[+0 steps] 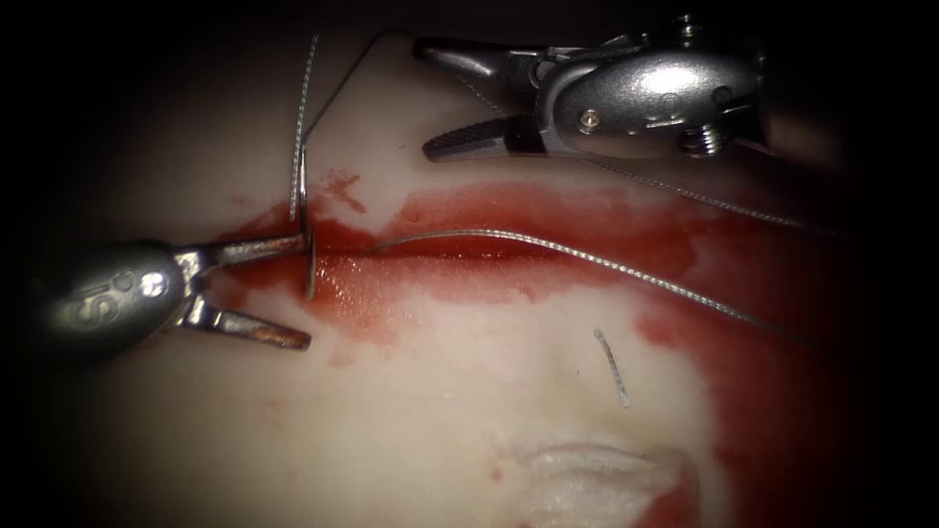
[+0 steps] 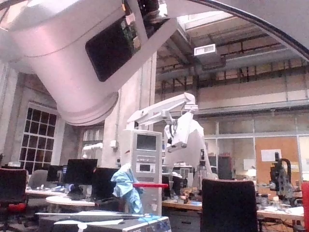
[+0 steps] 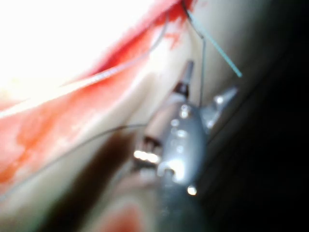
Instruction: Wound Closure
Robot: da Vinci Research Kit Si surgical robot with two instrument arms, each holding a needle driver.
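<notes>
A short cut end of thread [image 1: 613, 367] lay on the pale tissue [image 1: 421, 430] below the cut [image 1: 460, 249], clear of both tools. Red fluid [image 1: 587, 225] spread along the cut. The needle [image 1: 305, 210] stood at the cut's left end, touching the left gripper [image 1: 305, 290], which was wide open and held nothing. The thread [image 1: 587, 259] ran along the cut. The right gripper [image 1: 421, 98] above was open too, also empty.

Polished, glossy metal on both tools, left [image 1: 256, 290] and right [image 1: 430, 98]; wet, glistening tissue [image 1: 411, 411] under shiny red fluid [image 1: 548, 210]; fine twisted thread [image 1: 606, 262]; thin smooth steel needle [image 1: 337, 88].
</notes>
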